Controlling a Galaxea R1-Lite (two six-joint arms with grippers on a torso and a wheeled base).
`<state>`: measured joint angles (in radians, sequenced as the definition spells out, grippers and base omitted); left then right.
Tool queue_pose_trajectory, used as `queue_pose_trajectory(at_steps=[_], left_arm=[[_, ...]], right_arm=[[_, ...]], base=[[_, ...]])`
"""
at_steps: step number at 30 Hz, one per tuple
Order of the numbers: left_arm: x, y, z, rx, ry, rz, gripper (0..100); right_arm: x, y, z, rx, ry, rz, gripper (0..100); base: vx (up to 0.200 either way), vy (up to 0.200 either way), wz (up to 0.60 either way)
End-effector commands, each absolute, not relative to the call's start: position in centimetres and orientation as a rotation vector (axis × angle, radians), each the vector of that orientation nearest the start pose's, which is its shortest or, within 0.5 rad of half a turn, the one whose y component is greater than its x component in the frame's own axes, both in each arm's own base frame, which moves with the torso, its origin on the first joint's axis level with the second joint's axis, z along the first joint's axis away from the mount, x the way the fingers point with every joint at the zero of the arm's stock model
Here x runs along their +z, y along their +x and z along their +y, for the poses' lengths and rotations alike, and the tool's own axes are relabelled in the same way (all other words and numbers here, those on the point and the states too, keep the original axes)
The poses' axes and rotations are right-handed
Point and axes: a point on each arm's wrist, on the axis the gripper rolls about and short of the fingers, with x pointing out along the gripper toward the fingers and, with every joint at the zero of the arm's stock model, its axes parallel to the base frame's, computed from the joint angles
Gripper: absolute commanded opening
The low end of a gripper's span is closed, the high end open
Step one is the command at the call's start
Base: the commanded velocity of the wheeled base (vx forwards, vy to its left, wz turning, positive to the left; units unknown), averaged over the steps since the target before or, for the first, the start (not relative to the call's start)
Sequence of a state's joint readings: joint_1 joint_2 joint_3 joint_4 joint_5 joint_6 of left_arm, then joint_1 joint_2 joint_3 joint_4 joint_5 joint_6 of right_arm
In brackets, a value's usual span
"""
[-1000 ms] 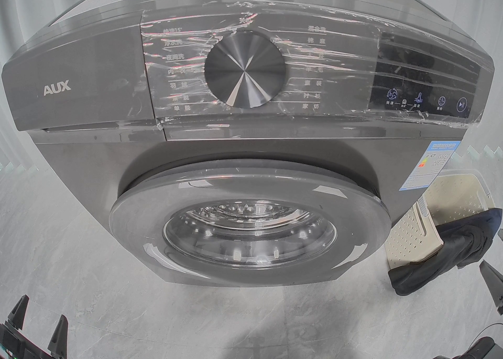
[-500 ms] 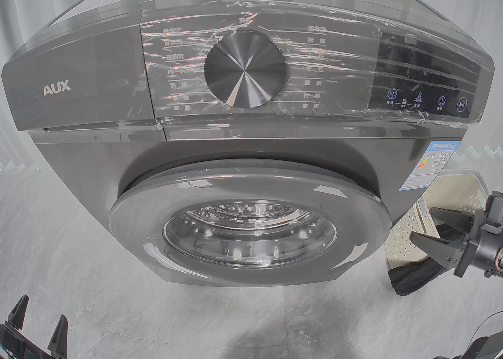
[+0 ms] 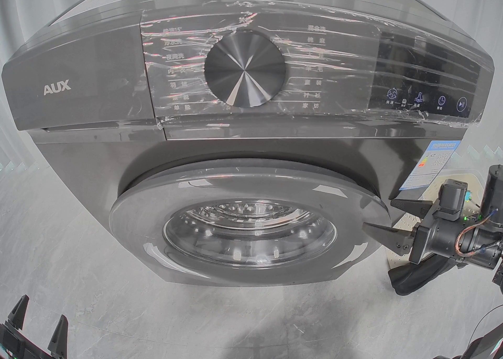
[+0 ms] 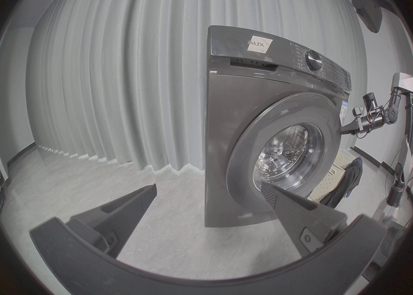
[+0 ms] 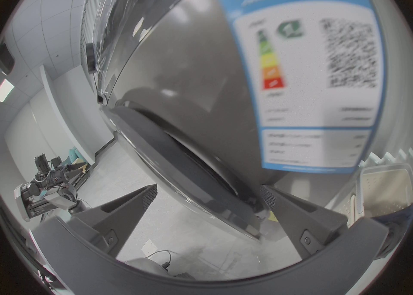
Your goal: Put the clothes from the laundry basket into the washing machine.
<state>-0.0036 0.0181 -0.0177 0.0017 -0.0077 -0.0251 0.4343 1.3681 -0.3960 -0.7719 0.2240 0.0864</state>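
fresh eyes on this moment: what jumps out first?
The grey washing machine dominates the head view, and its round glass door looks shut. The right gripper is open, with its fingers at the door's right edge. Just beyond it, to the machine's right, a dark garment hangs over the side of the laundry basket, not yet loaded.

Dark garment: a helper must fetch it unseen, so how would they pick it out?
Face the grey washing machine, then look right to the pale perforated laundry basket on the floor. The dark garment hangs over the basket's rim and down its side, the only soft dark thing against that pale basket.
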Motion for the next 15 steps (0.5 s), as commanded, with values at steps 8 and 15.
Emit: queue_pose_trajectory(at_steps=[8,15], left_arm=[[7.6,-2.3,0.0,-0.011,-0.026,-0.001,100],[7.6,-2.3,0.0,-0.011,-0.026,-0.001,100]], right_arm=[[15.3,19.1,10.2,0.671,0.046,0.281,100],[15.1,15.7,8.9,0.695,0.043,0.273,100]], base=[[0.0,0.0,0.0],[0.0,0.0,0.0]])
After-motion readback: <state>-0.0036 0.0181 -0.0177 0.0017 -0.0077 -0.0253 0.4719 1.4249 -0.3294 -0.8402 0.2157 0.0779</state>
